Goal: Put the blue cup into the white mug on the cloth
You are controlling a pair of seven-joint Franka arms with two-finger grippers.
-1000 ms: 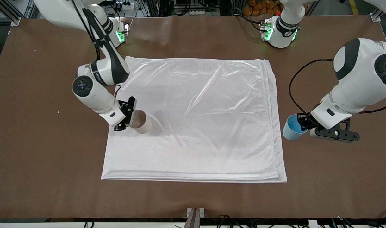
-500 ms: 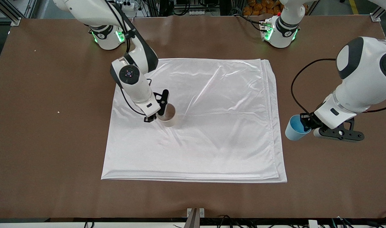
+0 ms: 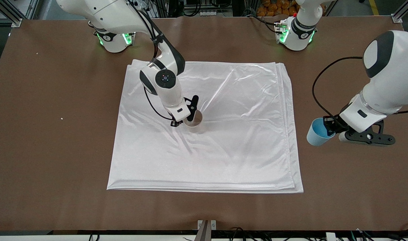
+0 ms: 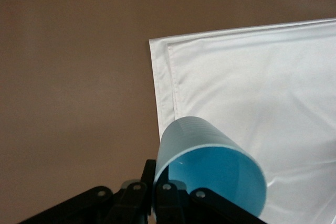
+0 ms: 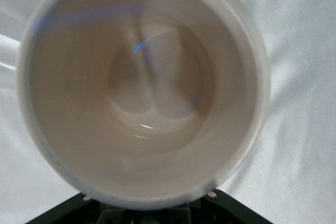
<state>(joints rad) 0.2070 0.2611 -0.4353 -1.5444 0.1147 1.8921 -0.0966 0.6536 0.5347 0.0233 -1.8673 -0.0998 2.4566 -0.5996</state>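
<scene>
White cloth (image 3: 224, 150), one mug (image 3: 196, 121), one blue cup (image 3: 316, 135)

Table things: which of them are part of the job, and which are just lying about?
Part of the job:
- blue cup, held by the left gripper over bare table beside the cloth
- white mug, held by the right gripper over the cloth
- cloth

Just lying about:
- white crumb, toward the right arm's end

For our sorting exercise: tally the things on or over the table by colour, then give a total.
White: 3, the mug, the cloth and the crumb
Blue: 1, the cup
Total: 4
</scene>
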